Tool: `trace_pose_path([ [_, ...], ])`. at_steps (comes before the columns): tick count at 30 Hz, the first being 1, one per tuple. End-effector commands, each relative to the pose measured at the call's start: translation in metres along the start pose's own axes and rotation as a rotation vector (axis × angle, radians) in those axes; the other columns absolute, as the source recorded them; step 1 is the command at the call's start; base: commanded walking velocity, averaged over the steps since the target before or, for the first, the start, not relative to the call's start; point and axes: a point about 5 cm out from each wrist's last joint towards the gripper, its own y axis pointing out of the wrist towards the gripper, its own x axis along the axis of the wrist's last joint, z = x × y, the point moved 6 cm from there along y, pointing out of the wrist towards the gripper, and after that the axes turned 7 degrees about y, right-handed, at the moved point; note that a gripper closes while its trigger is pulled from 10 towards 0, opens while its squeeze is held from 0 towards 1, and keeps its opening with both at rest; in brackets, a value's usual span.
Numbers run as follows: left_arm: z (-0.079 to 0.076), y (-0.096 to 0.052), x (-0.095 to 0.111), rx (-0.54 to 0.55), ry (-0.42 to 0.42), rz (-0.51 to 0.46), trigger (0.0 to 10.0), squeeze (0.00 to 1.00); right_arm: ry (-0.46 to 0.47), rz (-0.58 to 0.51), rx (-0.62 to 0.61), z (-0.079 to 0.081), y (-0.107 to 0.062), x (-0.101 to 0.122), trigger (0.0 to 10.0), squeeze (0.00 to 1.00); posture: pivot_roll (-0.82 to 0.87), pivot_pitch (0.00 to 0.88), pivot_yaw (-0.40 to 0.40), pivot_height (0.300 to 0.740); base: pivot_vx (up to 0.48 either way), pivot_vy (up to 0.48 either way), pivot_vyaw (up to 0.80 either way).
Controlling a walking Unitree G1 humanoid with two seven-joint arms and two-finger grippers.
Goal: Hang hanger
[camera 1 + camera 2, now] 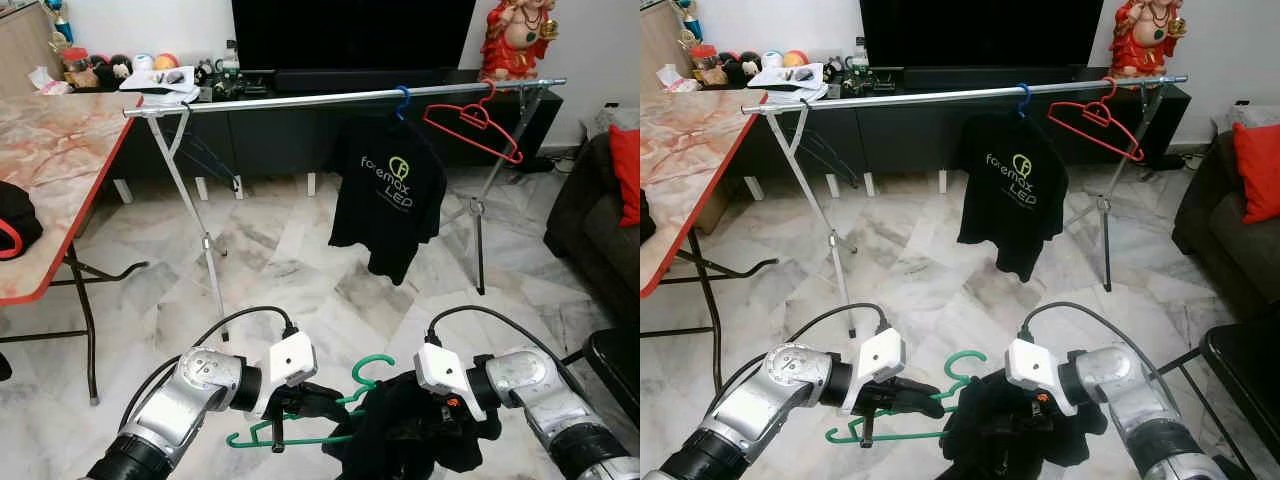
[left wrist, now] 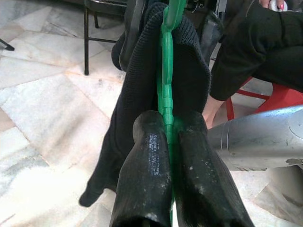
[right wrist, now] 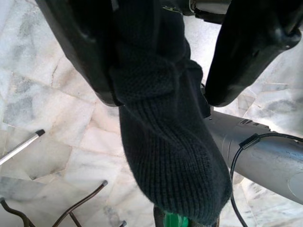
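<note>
A green plastic hanger (image 1: 372, 368) hangs low in front of me, above the marble floor. My left gripper (image 2: 168, 124) is shut on its green bar. A black knitted garment (image 1: 400, 432) is draped over the hanger's right side. My right gripper (image 3: 163, 97) is open, its two fingers set wide apart with a fold of the knit (image 3: 165, 142) hanging between them. Farther off, a silver clothes rail (image 1: 300, 100) spans the room at chest height. It carries a black printed T-shirt (image 1: 388, 190) on a blue hanger and a bare red hanger (image 1: 470, 125).
A marble-patterned folding table (image 1: 50, 150) with a red edge stands on the left. A dark sofa (image 1: 600, 225) and a black seat (image 1: 615, 362) are on the right. The rail's legs (image 1: 195, 210) splay onto the floor. A person in black (image 2: 265, 52) sits beside me.
</note>
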Motion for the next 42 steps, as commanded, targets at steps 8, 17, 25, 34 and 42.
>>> trace_pose_path([
  [8, 0.005, 0.0001, 0.0126, -0.001, 0.052, -0.022, 10.0, 0.0, -0.001, -0.015, -0.009, -0.0038, 0.0008, 0.0042, 0.0, 0.0, -0.04, 0.088, -0.014, 0.74, 0.0, 0.0, 0.0],
  [17, 0.0057, 0.0005, 0.0134, 0.001, 0.059, -0.023, 10.0, 0.0, 0.007, -0.021, -0.016, -0.0046, 0.0019, 0.0039, 0.0, 0.0, -0.04, 0.087, -0.015, 0.74, 0.0, 0.0, 0.0],
  [25, 0.0071, 0.0008, 0.0139, 0.009, 0.066, -0.023, 10.0, 0.0, 0.014, -0.03, -0.017, -0.0045, 0.0036, 0.004, 0.0, 0.0, -0.04, 0.088, -0.015, 0.74, 0.0, 0.0, 0.0],
  [34, 0.0088, 0.0008, 0.0141, 0.014, 0.07, -0.017, 10.0, 0.0, 0.018, -0.043, -0.007, -0.003, 0.005, 0.0051, 0.0, 0.0, -0.05, 0.081, -0.011, 0.74, 0.0, 0.0, 0.0],
  [42, 0.0093, 0.0017, 0.0122, 0.015, 0.085, -0.001, 10.0, 0.0, 0.022, -0.037, -0.003, -0.0012, 0.0055, 0.0021, 0.0, 0.0, -0.05, 0.068, -0.007, 0.74, 0.0, 0.0, 0.0],
])
